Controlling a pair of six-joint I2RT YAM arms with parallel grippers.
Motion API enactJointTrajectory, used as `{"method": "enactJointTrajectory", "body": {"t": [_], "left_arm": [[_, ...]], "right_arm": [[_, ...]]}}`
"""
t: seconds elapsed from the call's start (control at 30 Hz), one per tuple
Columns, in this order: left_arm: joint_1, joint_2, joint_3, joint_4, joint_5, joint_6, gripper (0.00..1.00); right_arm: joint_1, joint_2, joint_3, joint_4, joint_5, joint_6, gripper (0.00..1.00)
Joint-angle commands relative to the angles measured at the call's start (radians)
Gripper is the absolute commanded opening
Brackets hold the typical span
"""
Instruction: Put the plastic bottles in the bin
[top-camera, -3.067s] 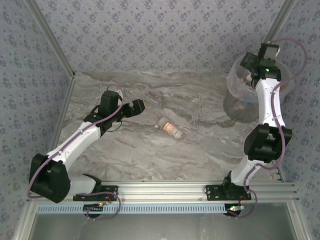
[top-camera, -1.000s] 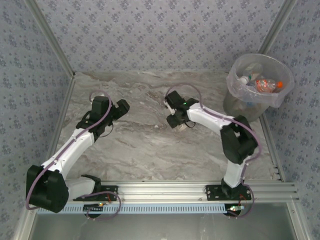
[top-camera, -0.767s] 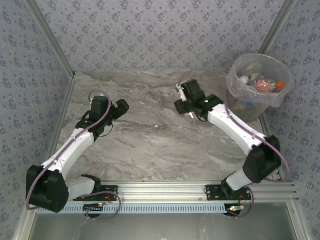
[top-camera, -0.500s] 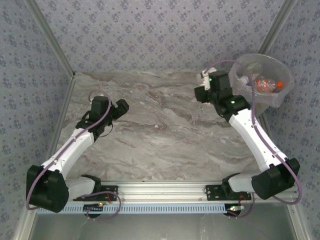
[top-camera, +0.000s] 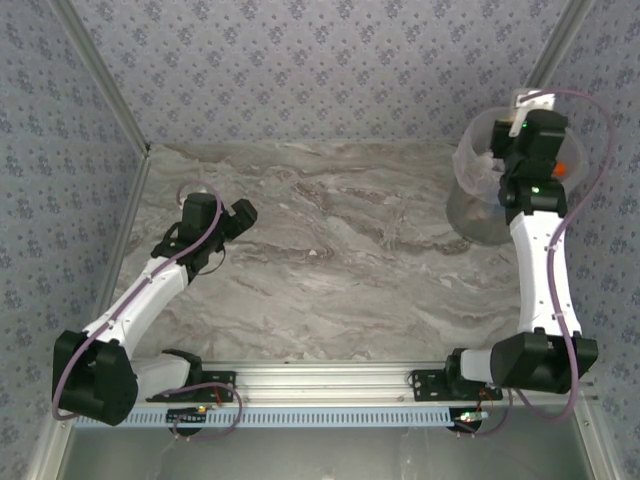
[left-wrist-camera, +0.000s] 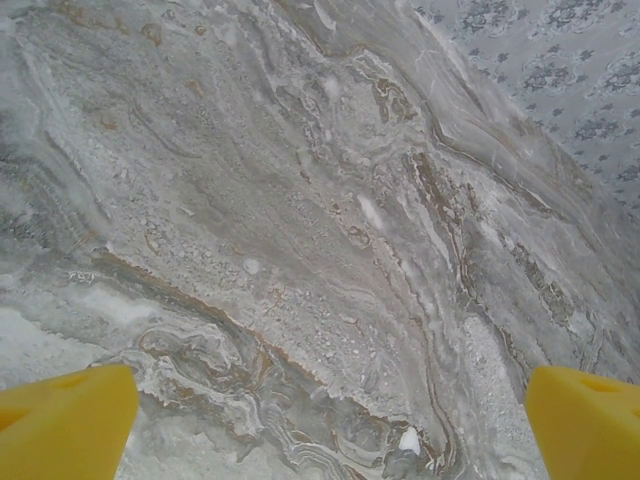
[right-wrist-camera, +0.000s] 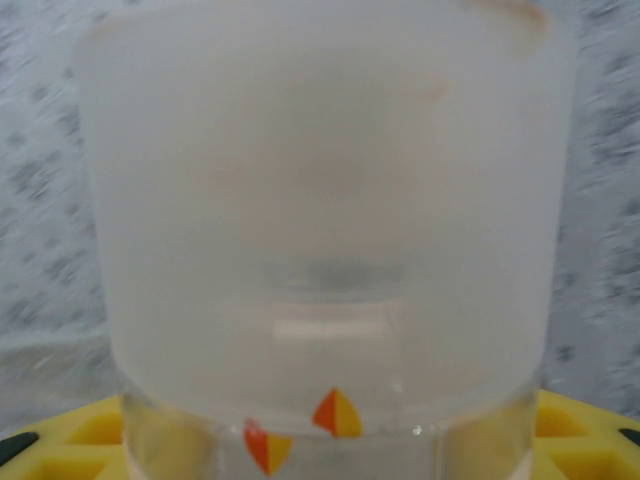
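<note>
Right gripper hovering over bin at far right corner of marble table, pinching clear plastic bottle between yellow fingers. Left gripper hanging low over table's left half, jaws standing wide apart, gripping nothing
</note>
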Motion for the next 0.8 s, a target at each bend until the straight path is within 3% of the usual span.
{"method": "enactJointTrajectory", "body": {"t": [0.0, 0.07, 0.23, 0.47, 0.67, 0.77], "left_arm": [[0.006, -0.009, -0.002, -0.006, -0.014, -0.005, 0.99], [0.006, -0.015, -0.008, -0.004, -0.015, -0.007, 0.99], [0.011, -0.028, -0.019, -0.008, -0.023, -0.006, 0.99], [0.017, -0.038, -0.018, -0.009, -0.022, -0.001, 0.99], [0.02, -0.033, -0.016, -0.012, -0.024, 0.0, 0.99], [0.02, -0.027, -0.014, -0.009, -0.02, -0.002, 0.99]], "right_arm": [[-0.05, 0.064, 0.068, 0.121, 0.05, -0.026, 0.43], [-0.07, 0.104, 0.093, 0.117, 0.081, -0.079, 0.43], [-0.01, 0.138, 0.079, 0.157, 0.166, -0.214, 0.44], [0.028, 0.128, -0.062, 0.336, 0.284, -0.333, 0.45], [-0.019, 0.155, -0.108, 0.357, 0.293, -0.303, 0.5], [-0.068, 0.212, -0.039, 0.249, 0.278, -0.239, 0.63]]}}
